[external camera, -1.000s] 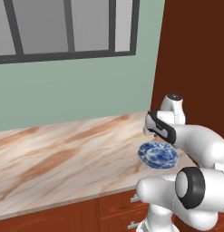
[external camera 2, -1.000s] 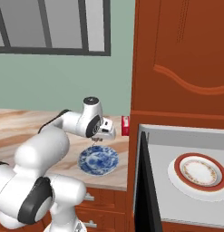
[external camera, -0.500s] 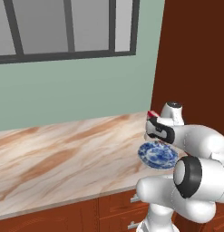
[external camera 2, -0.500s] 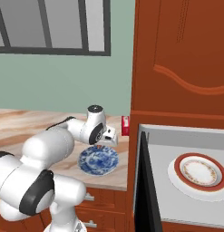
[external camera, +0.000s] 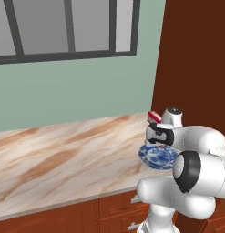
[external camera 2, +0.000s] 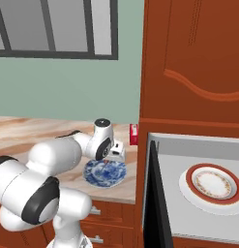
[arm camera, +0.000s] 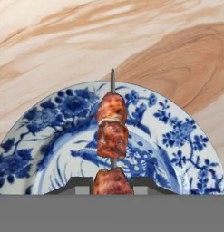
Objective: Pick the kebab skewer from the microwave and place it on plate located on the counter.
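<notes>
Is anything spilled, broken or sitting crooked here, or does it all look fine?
Nothing stands out. The kebab skewer is whole, held in the gripper over the blue and white plate, which lies flat on the counter. The microwave door stands open, with a white, red-rimmed plate sitting level inside.

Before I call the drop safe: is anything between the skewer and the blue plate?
Nothing visible. The claw holds the kebab skewer directly over the plate, whose patterned surface shows bare around it in the hand view.
</notes>
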Motion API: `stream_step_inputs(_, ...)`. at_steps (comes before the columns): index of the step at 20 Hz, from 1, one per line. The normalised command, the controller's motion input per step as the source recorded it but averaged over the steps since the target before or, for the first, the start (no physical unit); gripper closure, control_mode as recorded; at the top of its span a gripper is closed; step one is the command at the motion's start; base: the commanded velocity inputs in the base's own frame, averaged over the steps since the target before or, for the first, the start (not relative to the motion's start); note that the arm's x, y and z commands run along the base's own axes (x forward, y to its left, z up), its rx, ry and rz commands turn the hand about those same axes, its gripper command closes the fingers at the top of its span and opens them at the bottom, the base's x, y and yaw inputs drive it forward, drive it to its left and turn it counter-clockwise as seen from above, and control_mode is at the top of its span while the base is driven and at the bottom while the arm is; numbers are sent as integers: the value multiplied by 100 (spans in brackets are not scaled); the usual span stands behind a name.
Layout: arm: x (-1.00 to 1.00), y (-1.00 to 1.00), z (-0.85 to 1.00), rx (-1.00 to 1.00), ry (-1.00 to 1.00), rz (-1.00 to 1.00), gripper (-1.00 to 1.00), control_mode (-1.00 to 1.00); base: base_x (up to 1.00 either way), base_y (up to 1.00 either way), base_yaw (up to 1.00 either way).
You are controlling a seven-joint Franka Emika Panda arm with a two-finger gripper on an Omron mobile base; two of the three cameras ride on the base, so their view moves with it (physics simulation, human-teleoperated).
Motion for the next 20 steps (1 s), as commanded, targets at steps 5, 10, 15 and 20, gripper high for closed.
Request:
stream_step_inputs(5,0,0,-36,0,0,0,100,-100,0,0,0)
stream_step_inputs(10,0,0,-25,0,0,0,100,-100,0,0,0)
stream_step_inputs(15,0,0,-10,0,0,0,100,-100,0,0,0)
stream_step_inputs(20,0,0,0,0,0,0,100,-100,0,0,0)
